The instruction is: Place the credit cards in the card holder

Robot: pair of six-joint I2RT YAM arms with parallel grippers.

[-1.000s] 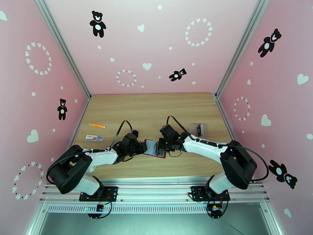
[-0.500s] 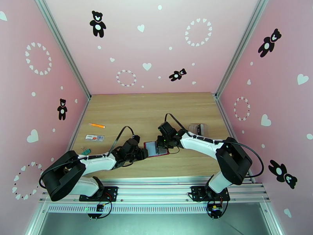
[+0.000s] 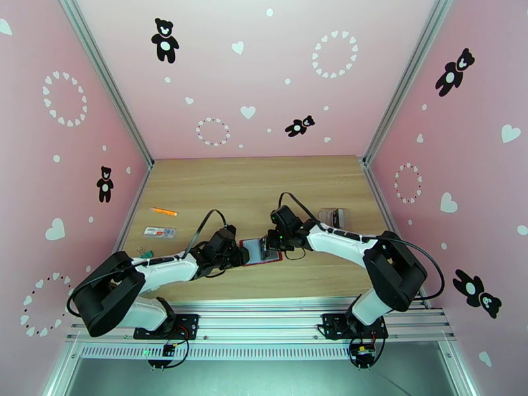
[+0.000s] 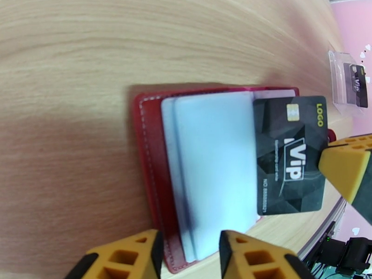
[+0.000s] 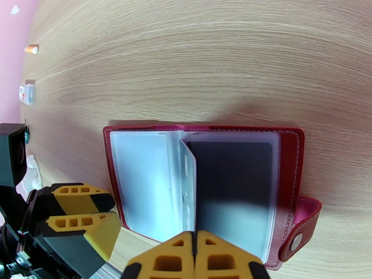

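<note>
The step in hand is the insertion itself. The dark-red card holder (image 5: 297, 149) lies open and flat near the middle of the table, toward its near edge, with its pale clear sleeves fanned and its snap tab at the right. The right gripper (image 5: 195, 262) has its fingers pressed together and, by the left wrist view, pinches the right edge of a black VIP card (image 4: 290, 154), held over the holder's right page. The left gripper (image 4: 189, 256) stands partly spread at the holder's near left corner; whether it bears on the cover cannot be told. The next move probably calls for lining the card's leading edge up with a sleeve mouth and sliding it in while the holder is kept from skidding. A second dark card (image 4: 355, 82) waits in a clear plastic case (image 4: 338, 75) farther right. The light wooden tabletop (image 3: 264, 186) looks smooth, so the holder may slip. At its left edge lie an orange pen-like stick (image 3: 162, 211) and a white-and-red strip (image 3: 160, 231). Pink walls (image 3: 264, 67) printed with bears and hearts enclose it.
</note>
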